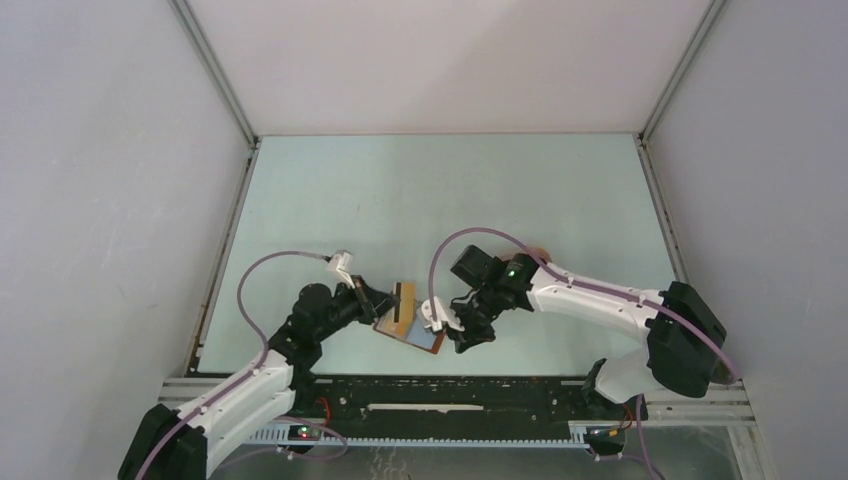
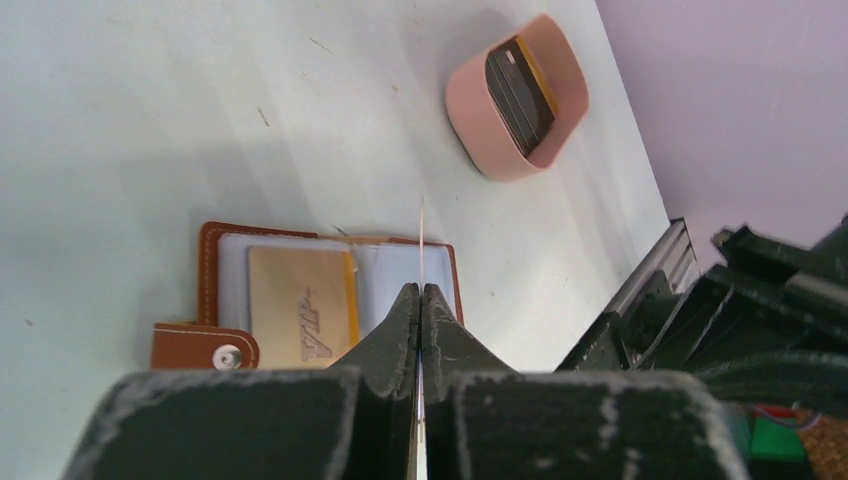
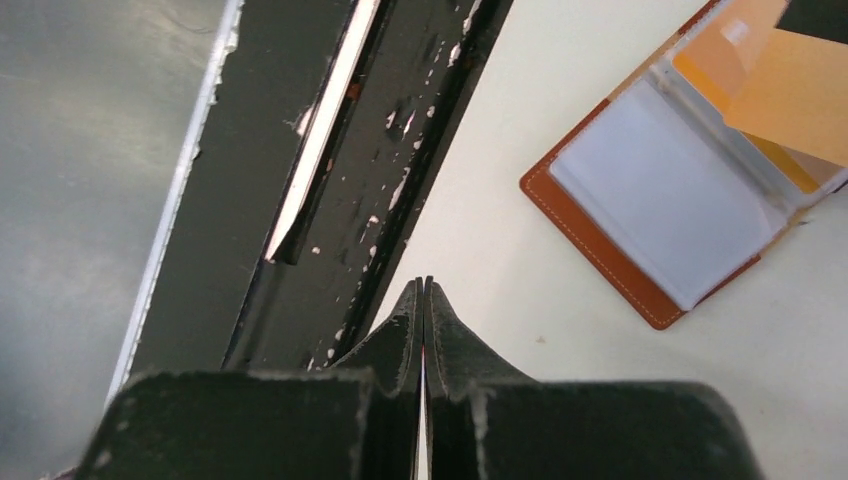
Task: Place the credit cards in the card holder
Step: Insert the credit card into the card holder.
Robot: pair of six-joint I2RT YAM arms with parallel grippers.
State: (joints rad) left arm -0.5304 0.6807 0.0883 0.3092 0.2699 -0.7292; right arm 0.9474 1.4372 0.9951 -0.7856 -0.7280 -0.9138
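Note:
The card holder lies open on the table, a tan credit card tucked in its left pocket. My left gripper is shut on another credit card, seen edge-on as a thin line above the holder's right pocket. From above, that tan card hangs over the open card holder, with the left gripper to its left. My right gripper is shut with nothing in it, just to the right of the card holder. More credit cards stand in the pink tray.
The pink oval tray sits farther back on the table, mostly hidden by the right arm in the top view. A black rail runs along the table's near edge, close beside the right gripper. Grey walls enclose the table.

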